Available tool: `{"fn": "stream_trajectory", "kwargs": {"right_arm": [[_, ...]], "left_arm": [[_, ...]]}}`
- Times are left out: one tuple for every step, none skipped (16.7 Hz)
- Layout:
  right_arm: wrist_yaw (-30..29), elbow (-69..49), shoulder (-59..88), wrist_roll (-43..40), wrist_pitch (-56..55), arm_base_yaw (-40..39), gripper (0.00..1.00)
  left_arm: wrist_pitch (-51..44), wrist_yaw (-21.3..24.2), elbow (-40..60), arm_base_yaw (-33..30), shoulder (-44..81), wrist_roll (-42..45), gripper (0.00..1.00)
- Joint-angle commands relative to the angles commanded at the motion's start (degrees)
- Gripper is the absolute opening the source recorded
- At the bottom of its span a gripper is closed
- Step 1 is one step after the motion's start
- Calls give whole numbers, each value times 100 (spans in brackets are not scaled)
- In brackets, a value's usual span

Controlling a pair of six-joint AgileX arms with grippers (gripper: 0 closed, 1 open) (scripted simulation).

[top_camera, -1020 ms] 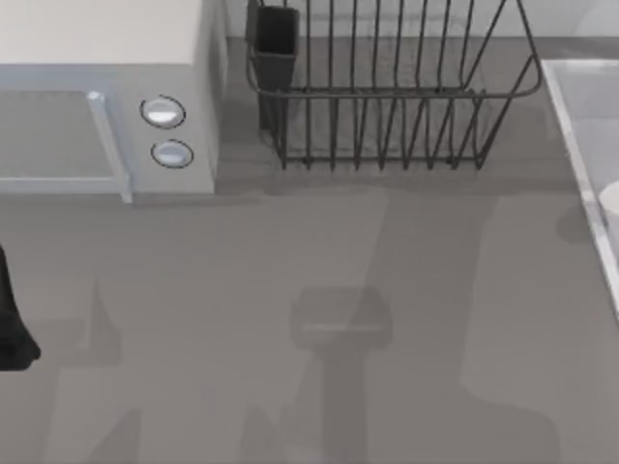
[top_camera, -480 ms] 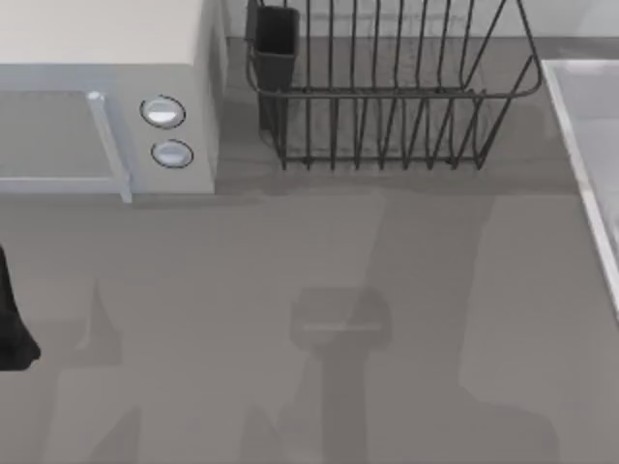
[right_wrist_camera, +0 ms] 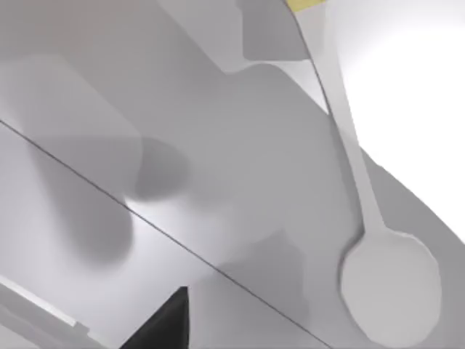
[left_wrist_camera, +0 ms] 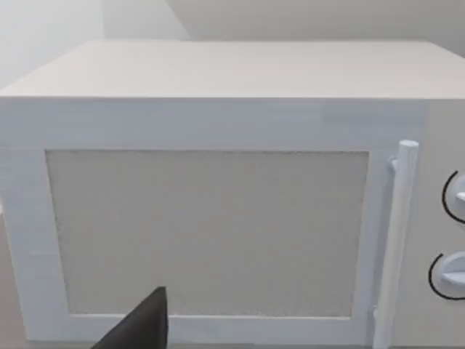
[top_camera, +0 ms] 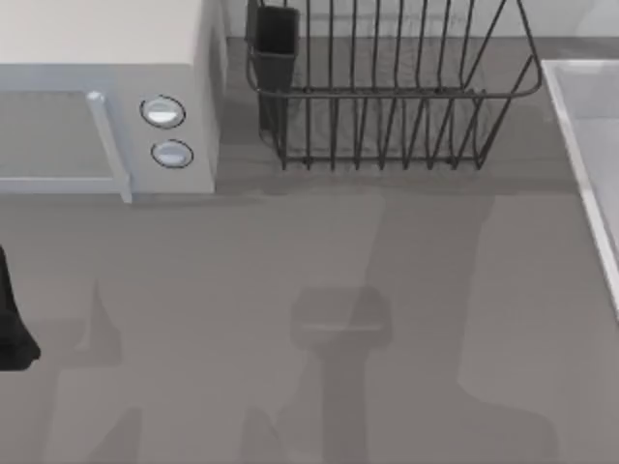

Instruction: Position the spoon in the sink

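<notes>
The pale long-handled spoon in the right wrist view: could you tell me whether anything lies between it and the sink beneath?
Nothing visible does. The pale long-handled spoon lies in the smooth pale grey-white basin of the sink, with bare sink surface below it.

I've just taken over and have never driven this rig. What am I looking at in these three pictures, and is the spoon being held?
This is a simulated pair of AgileX arms at a grey table. The top view looks down at a slant. It shows a white microwave at the far left, a dark wire dish rack in the middle and the sink at the right edge. The dark shape at the left edge is the left arm, parked. Its wrist camera faces the microwave door. The right wrist camera looks at pale sink surfaces with the spoon on them, its handle running up out of the picture. The spoon is not gripped.
</notes>
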State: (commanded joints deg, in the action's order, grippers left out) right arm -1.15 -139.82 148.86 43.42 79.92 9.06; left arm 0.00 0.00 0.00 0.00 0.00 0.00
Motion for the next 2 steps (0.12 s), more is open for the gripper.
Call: {"fn": "stream_trajectory", "kwargs": {"right_arm": [[0,0,0,0,0,0,100],[0,0,0,0,0,0,100]], "left_arm": [[0,0,0,0,0,0,100],[0,0,0,0,0,0,100]]}}
